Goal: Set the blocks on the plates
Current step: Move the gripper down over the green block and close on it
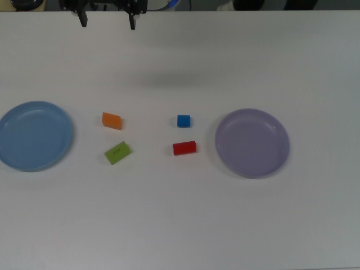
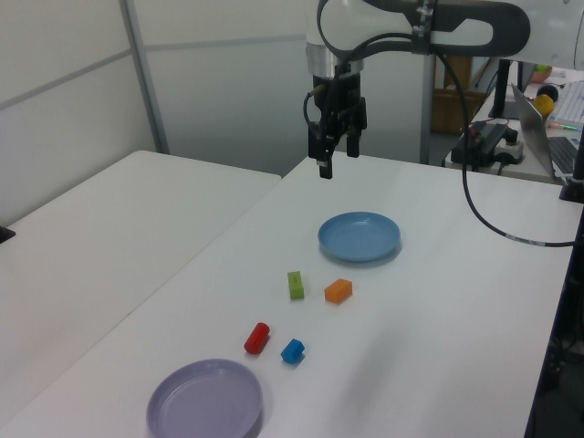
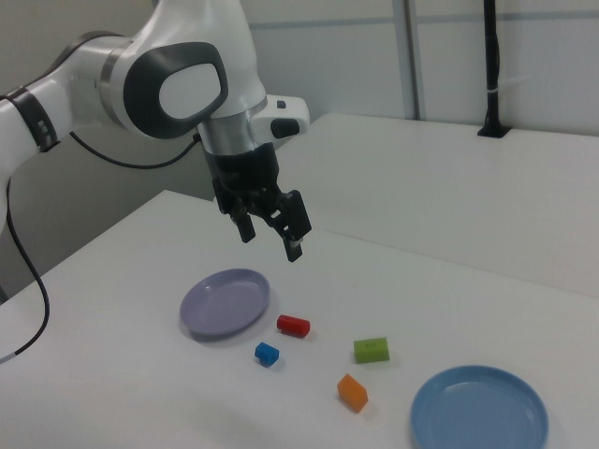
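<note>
Top view: on the white table (image 1: 180, 225), the jaws of the gripper (image 1: 108, 22) hang spread and empty at 12 o'clock, the light blue plate (image 1: 17, 154) at 9 and the lavender plate (image 1: 275, 160) at 3, both bare. Between them lie the orange block (image 1: 111, 120), green block (image 1: 117, 152), blue cube (image 1: 183, 120) and red block (image 1: 184, 148). Left view: the arm (image 2: 429, 27) holds the gripper (image 2: 336, 164) above the table's far edge, beyond the blue plate (image 2: 359, 236). Right view: the gripper (image 3: 271, 241) hangs high, well apart from all four blocks.
</note>
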Controlling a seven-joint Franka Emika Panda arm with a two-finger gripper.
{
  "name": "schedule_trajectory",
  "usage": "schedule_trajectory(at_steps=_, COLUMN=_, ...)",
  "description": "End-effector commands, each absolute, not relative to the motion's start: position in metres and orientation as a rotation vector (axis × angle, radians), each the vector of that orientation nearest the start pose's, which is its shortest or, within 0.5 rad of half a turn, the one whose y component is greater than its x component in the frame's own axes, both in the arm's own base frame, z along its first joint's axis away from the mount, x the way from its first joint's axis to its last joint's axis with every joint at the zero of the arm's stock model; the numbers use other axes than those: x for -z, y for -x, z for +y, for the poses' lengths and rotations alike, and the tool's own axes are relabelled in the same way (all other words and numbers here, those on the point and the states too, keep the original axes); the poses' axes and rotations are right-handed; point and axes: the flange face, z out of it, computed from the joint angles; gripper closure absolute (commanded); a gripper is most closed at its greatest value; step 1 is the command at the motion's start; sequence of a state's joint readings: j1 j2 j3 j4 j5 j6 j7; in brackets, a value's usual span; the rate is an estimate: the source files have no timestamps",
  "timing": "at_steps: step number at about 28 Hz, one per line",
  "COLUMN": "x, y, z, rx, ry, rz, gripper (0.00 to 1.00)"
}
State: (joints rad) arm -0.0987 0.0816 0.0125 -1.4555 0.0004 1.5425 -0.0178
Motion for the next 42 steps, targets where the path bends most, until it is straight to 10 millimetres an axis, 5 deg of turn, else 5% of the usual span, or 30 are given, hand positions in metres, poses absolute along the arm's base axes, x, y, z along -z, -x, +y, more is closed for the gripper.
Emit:
schedule_trajectory(at_steps=1, x=-0.625, y=-0.576, z=-0.05, rx=-0.017, ry=3.123, rz=0.045, gripper=0.0)
schedule_trajectory(at_steps=6, x=-0.616, y=-0.583, z=-0.056, rx=-0.005, ry=3.122, rz=0.055, gripper=0.0)
schedule_trajectory(at_steps=12, x=-0.583, y=-0.609, z=-0.071, rx=0.035, ry=3.094, rz=-0.061, gripper=0.0)
schedule_trajectory(at_steps=18, x=-0.539, y=-0.632, z=-0.083, rx=0.012, ry=3.096, rz=-0.239, gripper=0.0)
schedule_trajectory(at_steps=36, x=-0.403, y=-0.673, z=-0.088, rx=0.066, ry=3.178, rz=-0.285, gripper=0.0)
schedule_trajectory(at_steps=42, x=-0.376, y=-0.681, z=-0.089, rx=0.076, ry=3.185, rz=-0.29, gripper=0.0)
